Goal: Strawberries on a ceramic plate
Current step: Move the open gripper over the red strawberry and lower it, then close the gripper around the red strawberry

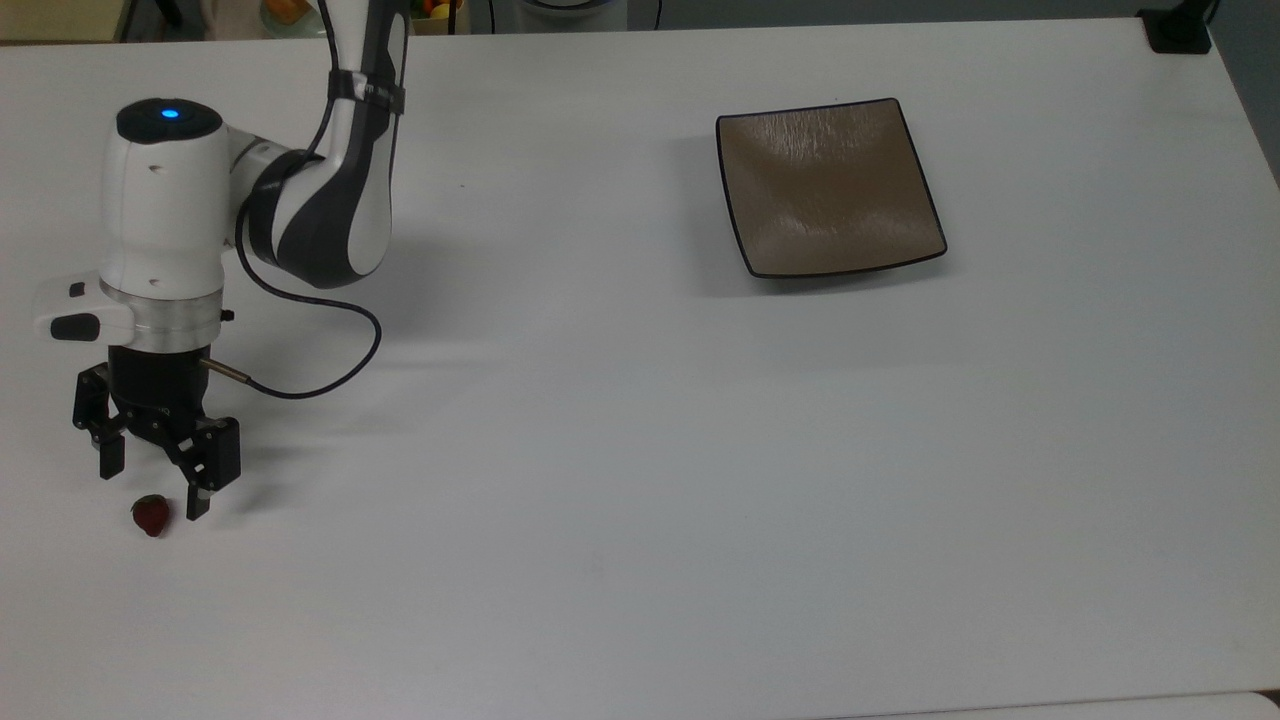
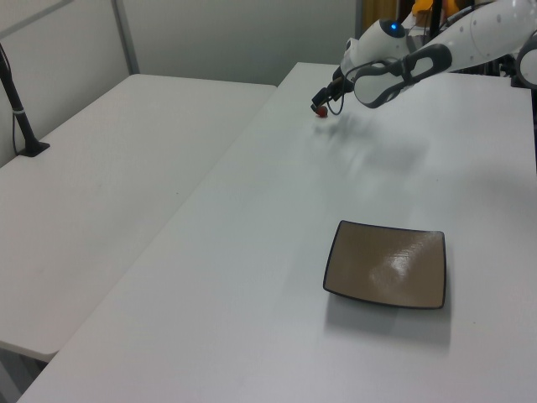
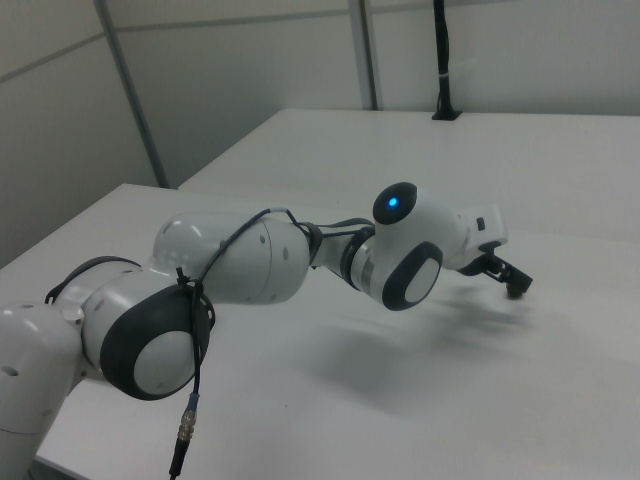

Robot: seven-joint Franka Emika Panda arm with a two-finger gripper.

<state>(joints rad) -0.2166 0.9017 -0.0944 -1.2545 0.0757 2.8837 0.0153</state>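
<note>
Just below gripper (image 1: pixel 153 487): strawberry (image 1: pixel 151 515).

White desk (image 1: pixel 640 480) and what stands around it

A second white desk (image 2: pixel 109 193) adjoins it on the left view's left, with a black post (image 2: pixel 18 109) standing on a black foot near that desk's far left edge. In the top view a black foot (image 1: pixel 1178 30) sits on the main desk's upper right corner. Grey panelled walls (image 3: pixel 250 90) rise behind; a black post (image 3: pixel 442 60) stands at the far desk's back edge in the right view.
</note>
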